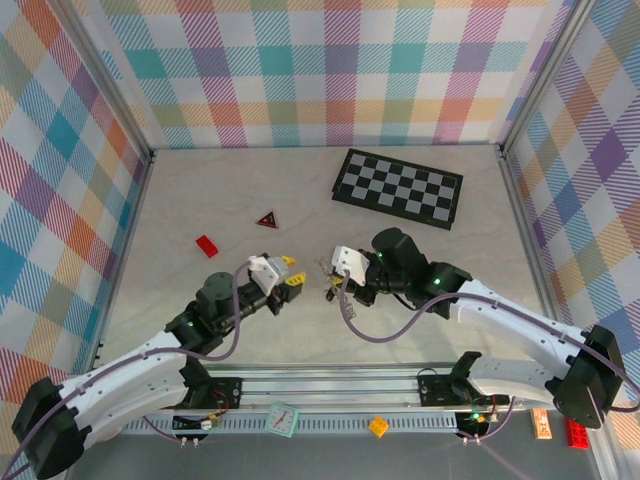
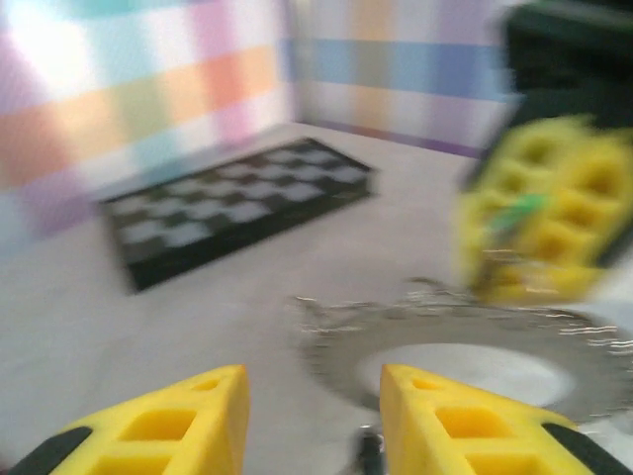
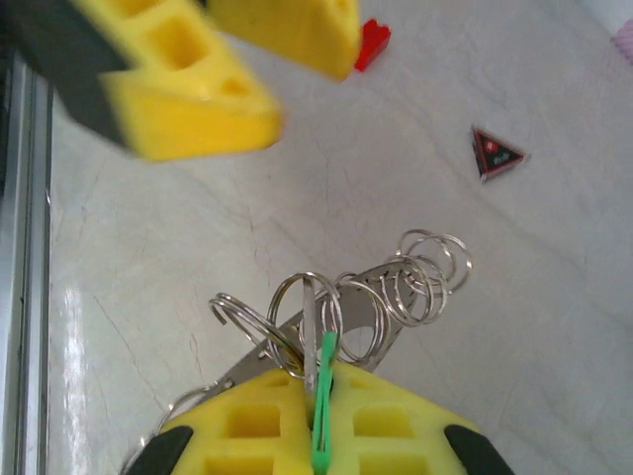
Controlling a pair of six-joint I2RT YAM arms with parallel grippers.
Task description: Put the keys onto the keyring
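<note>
Status | left pincer (image 2: 315, 396) fingers apart | right pincer (image 3: 323, 391) clamping green-tagged key (image 3: 326, 351) | keyring (image 2: 331, 354) just beside

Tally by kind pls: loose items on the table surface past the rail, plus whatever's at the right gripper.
Checkerboard: 1
Red brick: 1
Red triangle: 1
Keyring: 1, at the right gripper
Green key tag: 1, pinched between that gripper's fingers
Total: 5
</note>
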